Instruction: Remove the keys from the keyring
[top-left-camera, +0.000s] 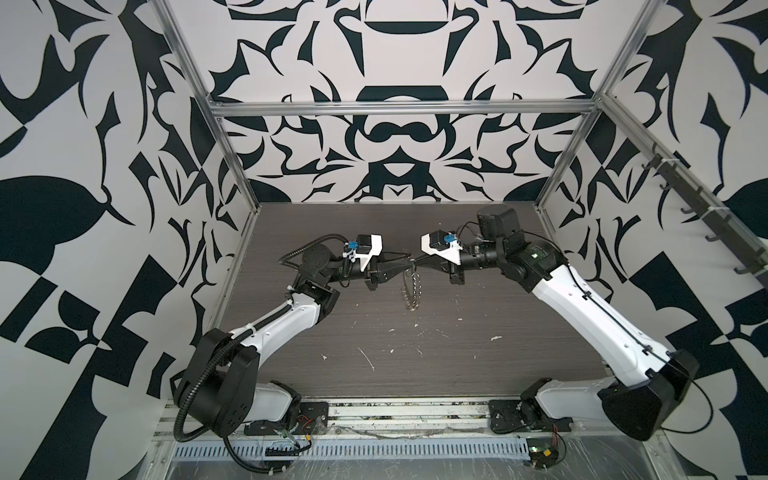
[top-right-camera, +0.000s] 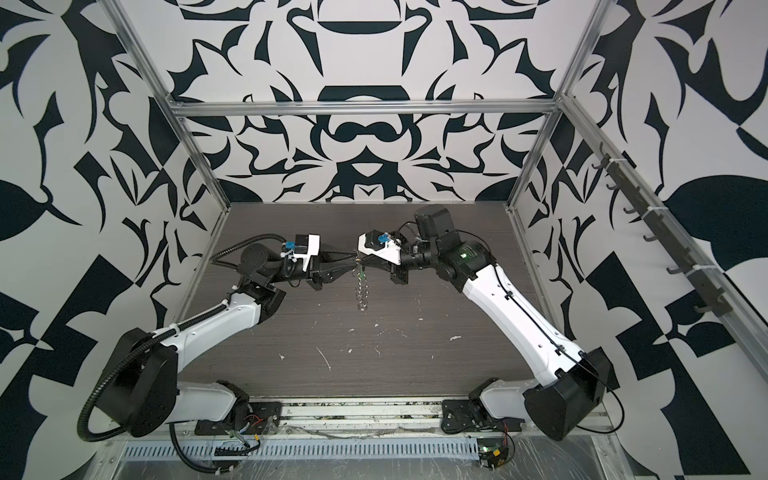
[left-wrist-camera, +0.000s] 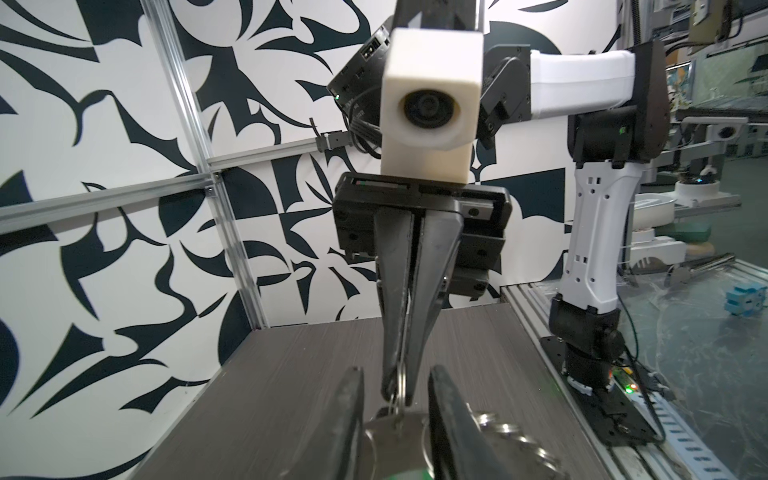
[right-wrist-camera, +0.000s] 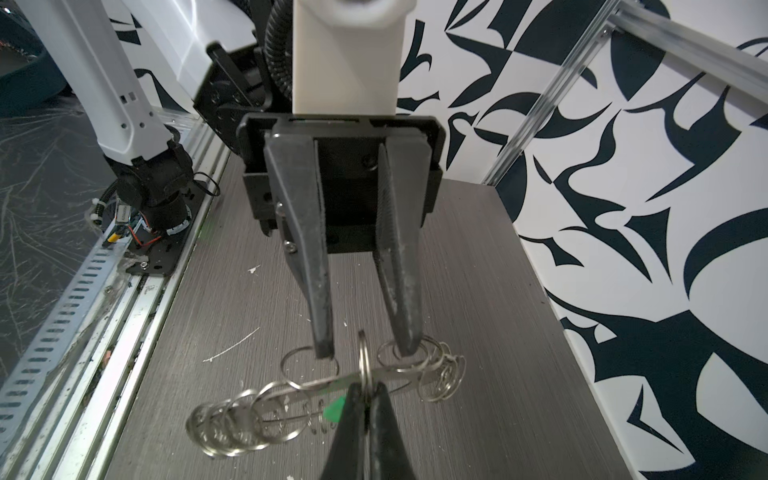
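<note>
Spot keys (right-wrist-camera: 334, 411), small green block, against keyring (right-wrist-camera: 320, 383) face, just beside tips of right claw (right-wrist-camera: 363, 392). Find both hung edge-on in air above bench (top-left-camera: 415, 365), between claws. Note right claw pinched shut on one silver wire loop (right-wrist-camera: 363, 353) at rim; left claw (right-wrist-camera: 364, 351) agape, straddling rim, holding nothing. Probably light, stiff, slick plastic amid springy, snag-prone loops. Better pinch across block's flat faces, clear of wire.
</note>
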